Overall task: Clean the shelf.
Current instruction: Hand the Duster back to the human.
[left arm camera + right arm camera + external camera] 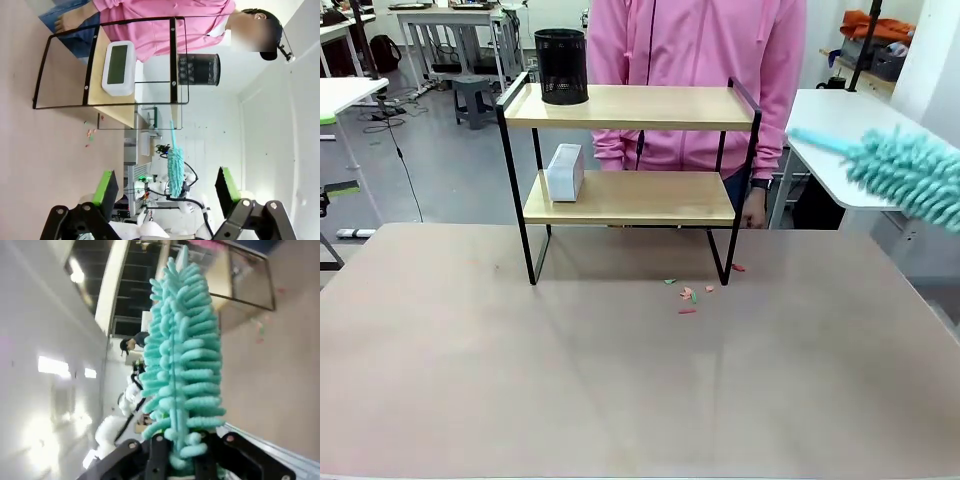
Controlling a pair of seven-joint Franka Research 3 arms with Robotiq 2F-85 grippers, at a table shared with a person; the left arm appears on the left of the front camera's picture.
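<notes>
Shelf (630,150): two-tier rack, standing toward the far edge of the desk (620,380), centred, long side facing the robot; a person in pink stands just behind it.

Bin (561,66): black mesh, upright at the left end of the top board, against the end rail. Likely in the way when that board is dusted.

Clock (565,172): small white box, at the left end of the lower board; its screen shows in the left wrist view.

Scraps (688,294): red and green bits scattered on the desk by the shelf's front right leg, touching nothing.

Left gripper (167,192): jaws spread wide, nothing between them, aimed at the shelf from well back.

Duster (910,175): teal, fluffy, in the air off the desk's right edge, level with the shelf's boards, bare handle pointing left toward it; apparently being handed over.

Right gripper (181,460): clamped shut on the end of the duster's fluffy head, fronds rising straight along the fingers.
</notes>
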